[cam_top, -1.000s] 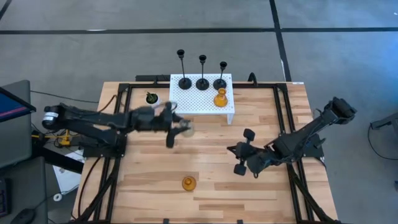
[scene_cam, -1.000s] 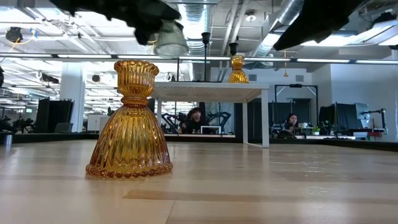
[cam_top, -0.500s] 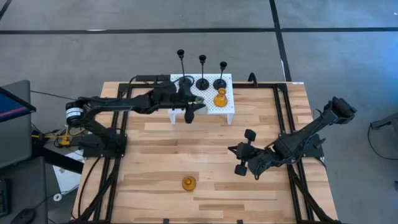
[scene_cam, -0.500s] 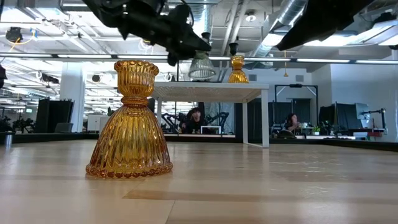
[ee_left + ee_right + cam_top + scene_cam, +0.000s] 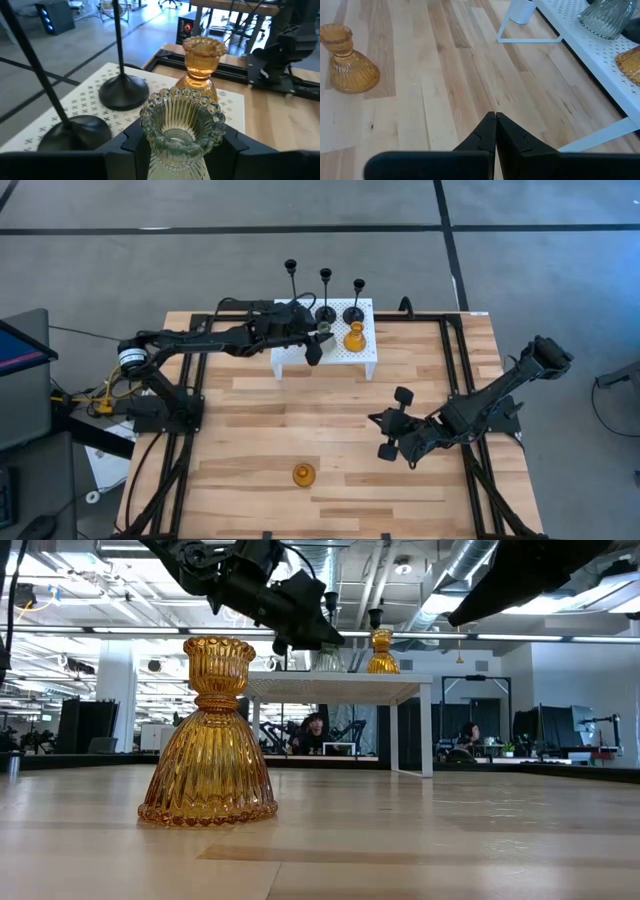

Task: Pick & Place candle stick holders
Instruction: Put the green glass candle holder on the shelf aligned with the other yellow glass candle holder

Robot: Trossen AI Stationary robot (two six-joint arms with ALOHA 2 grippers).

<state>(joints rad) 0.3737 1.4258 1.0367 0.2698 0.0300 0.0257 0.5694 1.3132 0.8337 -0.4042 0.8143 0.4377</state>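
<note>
My left gripper (image 5: 318, 343) is shut on a clear-grey glass candle stick holder (image 5: 182, 125), upright over the white perforated stand (image 5: 330, 352). Three black thin-stemmed holders (image 5: 326, 312) stand along the stand's far edge. An amber glass holder (image 5: 354, 337) stands on it just right of my left gripper. A second amber holder (image 5: 303, 474) stands on its wide base on the table near the front edge. My right gripper (image 5: 378, 423) hangs shut over the table's right half, touching nothing. My left gripper pinches the clear-grey holder between its two fingers, one on each side of the ribbed body (image 5: 175, 155) below the beaded rim. The fingers come nearly level from the table's left side. The holder is upright; whether its base touches the stand, I cannot tell.
A small white pot (image 5: 522, 10) sits on the table by the stand's left leg. A black frame (image 5: 455, 370) runs around the wooden table top. The middle of the table between the stand and the near amber holder is bare wood.
My left gripper has swung toward the table's far edge and to the right, carrying the clear-grey holder upright from over the open table to above the white stand, beside the amber holder there. The move has slowed in the last half second.
</note>
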